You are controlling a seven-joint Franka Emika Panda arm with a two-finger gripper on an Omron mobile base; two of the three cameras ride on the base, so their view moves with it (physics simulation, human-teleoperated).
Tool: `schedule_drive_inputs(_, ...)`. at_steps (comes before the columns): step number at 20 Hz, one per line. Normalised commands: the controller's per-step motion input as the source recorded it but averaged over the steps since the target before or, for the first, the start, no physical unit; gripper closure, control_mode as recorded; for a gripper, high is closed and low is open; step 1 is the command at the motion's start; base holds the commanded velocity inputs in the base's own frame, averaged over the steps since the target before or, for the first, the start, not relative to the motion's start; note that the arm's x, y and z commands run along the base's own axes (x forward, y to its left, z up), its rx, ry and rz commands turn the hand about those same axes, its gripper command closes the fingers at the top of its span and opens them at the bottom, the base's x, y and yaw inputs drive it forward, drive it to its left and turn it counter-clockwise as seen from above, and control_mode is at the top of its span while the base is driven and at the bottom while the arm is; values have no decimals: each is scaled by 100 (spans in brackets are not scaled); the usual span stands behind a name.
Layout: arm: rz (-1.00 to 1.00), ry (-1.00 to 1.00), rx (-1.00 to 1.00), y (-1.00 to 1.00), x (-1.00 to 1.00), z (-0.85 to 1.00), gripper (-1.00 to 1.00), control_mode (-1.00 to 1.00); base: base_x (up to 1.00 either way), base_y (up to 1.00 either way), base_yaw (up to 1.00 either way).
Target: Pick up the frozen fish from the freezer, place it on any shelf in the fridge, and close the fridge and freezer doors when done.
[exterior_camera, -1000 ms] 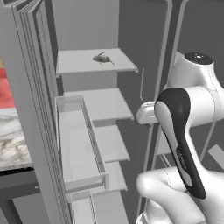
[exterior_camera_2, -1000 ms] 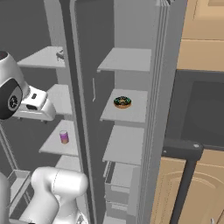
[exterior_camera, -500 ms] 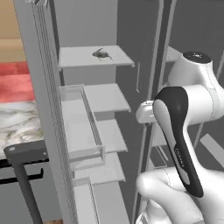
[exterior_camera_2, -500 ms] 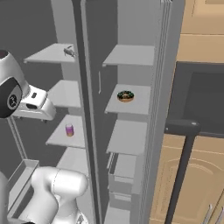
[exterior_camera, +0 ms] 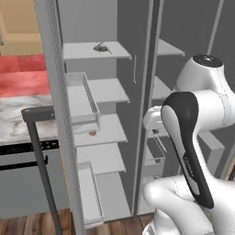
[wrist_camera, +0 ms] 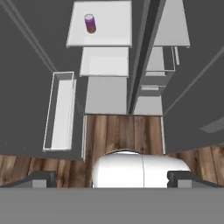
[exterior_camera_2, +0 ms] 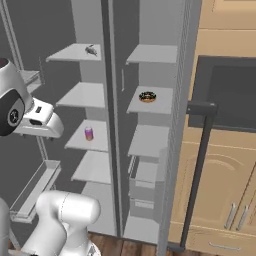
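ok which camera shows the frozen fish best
The left base view: the frozen fish lies in plain sight on the top shelf. The right base view shows it smaller and darker. The hand view looks down at lower shelves and floor.

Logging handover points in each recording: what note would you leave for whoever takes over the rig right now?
The tool is open and empty, looking down at the floor in front of the unit.
The frozen fish lies on the top shelf of the wider left compartment, the fridge, two shelves above the can.
Done: the fish appears to be placed in the fridge.
Left: close the fridge door and the freezer door; both stand open.
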Motion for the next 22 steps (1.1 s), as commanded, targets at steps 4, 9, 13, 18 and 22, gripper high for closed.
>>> schedule_drive_inputs(4,0,0,0,0,0,0,-100,100,-60,0,0)
schedule_drive_inputs(9,0,0,0,0,0,0,-100,100,-58,0,0)
schedule_drive_inputs(13,0,0,0,0,0,0,-100,100,-60,0,0)
schedule_drive_inputs(18,0,0,0,0,0,0,-100,100,-43,-1,-1)
schedule_drive_inputs(22,0,-1,0,0,-2,0,-100,-100,-5,0,0)
